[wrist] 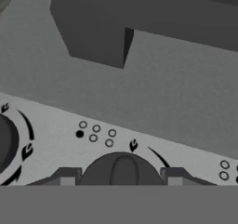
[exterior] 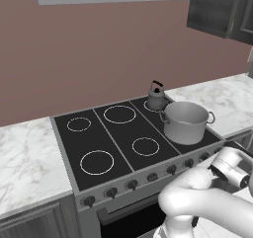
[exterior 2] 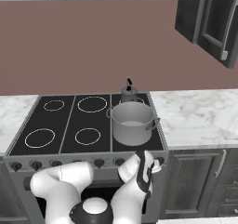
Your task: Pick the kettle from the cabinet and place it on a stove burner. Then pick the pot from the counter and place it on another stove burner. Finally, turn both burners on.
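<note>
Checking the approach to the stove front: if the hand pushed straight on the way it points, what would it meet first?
Most likely the dark knob centred between its fingertips on the stove's front panel; the remaining gap is hard to judge.

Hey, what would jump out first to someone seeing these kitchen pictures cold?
Probably the big steel pot on the black cooktop's front right burner, with the small kettle on the burner right behind it. Next, the white arm bent low at the stove front, its gripper straddling a dark knob.
</note>
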{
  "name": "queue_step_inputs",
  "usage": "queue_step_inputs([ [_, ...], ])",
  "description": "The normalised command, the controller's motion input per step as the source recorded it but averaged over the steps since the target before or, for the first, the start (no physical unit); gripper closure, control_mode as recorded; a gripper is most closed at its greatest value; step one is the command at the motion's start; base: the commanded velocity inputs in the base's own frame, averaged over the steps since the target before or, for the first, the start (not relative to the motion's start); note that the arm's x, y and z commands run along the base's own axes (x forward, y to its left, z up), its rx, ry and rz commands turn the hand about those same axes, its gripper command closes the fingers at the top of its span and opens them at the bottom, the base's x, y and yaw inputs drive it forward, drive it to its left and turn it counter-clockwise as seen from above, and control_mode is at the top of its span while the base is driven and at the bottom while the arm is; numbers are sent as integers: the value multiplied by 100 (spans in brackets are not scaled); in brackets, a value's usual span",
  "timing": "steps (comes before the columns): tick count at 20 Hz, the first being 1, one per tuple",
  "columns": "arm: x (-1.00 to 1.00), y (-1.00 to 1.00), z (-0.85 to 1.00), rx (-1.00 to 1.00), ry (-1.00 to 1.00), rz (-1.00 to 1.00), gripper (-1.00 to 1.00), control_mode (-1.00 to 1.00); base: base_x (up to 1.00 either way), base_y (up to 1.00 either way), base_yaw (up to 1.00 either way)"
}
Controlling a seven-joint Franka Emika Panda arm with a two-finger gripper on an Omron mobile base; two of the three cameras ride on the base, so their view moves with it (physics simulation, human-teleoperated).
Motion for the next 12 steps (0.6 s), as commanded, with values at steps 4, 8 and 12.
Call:
queue_step_inputs([
  [4,0,0,14,-23,0,2,100,-100,0,0,0],
  [8,0,0,14,-23,0,2,100,-100,0,0,0],
  [12,-2,0,15,-24,-2,2,100,-100,0,0,0],
])
